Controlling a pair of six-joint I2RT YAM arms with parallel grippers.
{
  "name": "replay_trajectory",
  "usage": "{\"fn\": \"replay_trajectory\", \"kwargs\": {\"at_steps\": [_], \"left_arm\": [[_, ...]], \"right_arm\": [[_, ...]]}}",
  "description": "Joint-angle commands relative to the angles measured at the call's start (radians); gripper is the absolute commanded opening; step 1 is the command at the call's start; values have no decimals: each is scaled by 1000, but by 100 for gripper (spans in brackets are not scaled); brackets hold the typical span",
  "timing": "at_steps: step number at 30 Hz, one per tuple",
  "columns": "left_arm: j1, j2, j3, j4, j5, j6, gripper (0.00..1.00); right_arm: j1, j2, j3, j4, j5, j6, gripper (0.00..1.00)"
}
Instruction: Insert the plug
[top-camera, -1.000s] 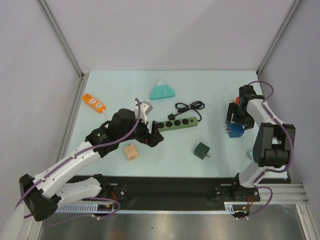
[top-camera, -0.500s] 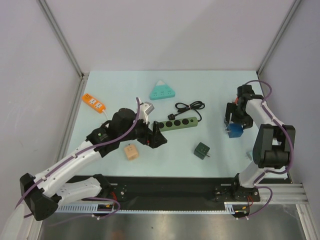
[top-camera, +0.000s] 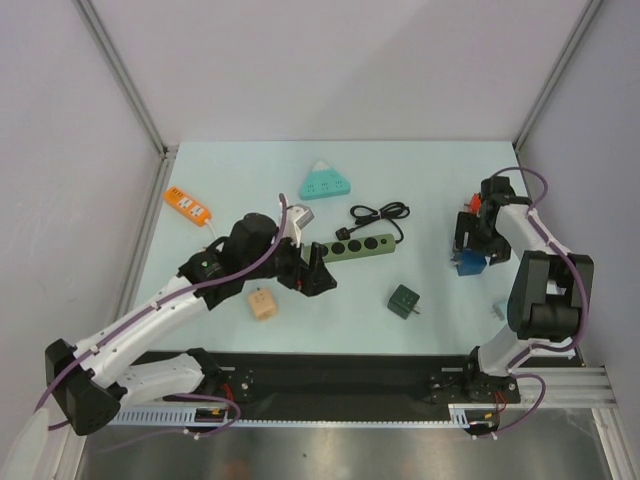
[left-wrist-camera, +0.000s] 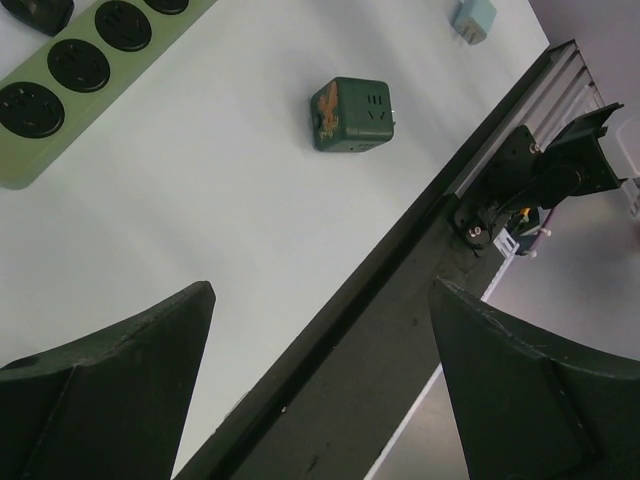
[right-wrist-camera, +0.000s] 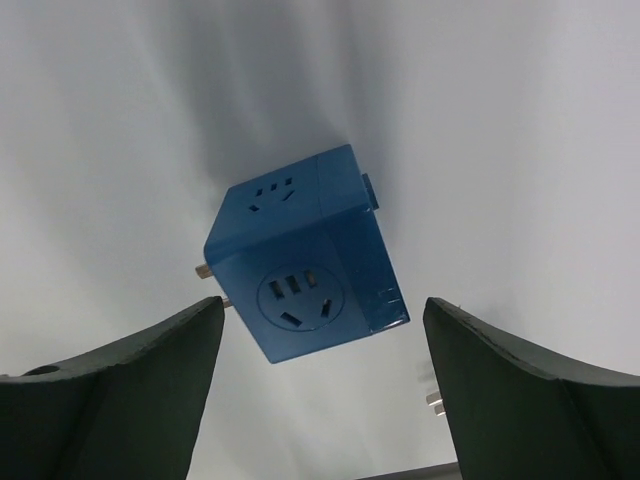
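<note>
Right wrist: right gripper (right-wrist-camera: 320, 300) spread over blue socket cube (right-wrist-camera: 305, 265); left gripper (left-wrist-camera: 322, 285) spread near green power strip (left-wrist-camera: 80, 70).

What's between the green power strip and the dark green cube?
Nothing: only bare table between the power strip and the cube, clearest in the left wrist view.

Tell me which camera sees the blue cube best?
The right wrist view: the blue cube fills the middle, sockets and prongs clear. The top view shows it only tiny. The left wrist view misses it.
</note>
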Motion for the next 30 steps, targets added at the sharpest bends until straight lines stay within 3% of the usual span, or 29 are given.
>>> {"fn": "replay_trajectory", "kwargs": {"at_steps": [1,6,8,9,10,12,13,18,23,27,30], "left_arm": [[6,4,64,8,15,21,94],[29,35,68,44,122,-7,91],[63,53,70,75,171,-36,90],[91,58,68,89,227,-48,90],[106,70,72,101,249,-75,90],[153,85,81,141,306,-102,92],[167,96,99,155,318,-118,92],[203,200,243,137,303,-48,98],[203,237,299,127,320,-2,98],[203,218,296,149,335,1,94],[198,182,254,215,322,1,96]], "right_arm": [[-25,18,3,28,-18,-29,86],[-44,27,-34,80,-61,-33,76],[-34,37,-32,85,-64,-45,64],[-10,34,-28,88,-78,-50,53],[4,30,-21,90,-81,-55,33],[57,-4,-9,93,-65,-58,16],[85,-19,14,91,-58,-55,0],[355,-252,34,151,78,-32,0],[715,-473,-12,278,254,-23,0],[866,-605,-75,364,262,31,0],[933,-642,-92,379,287,74,0]]}}
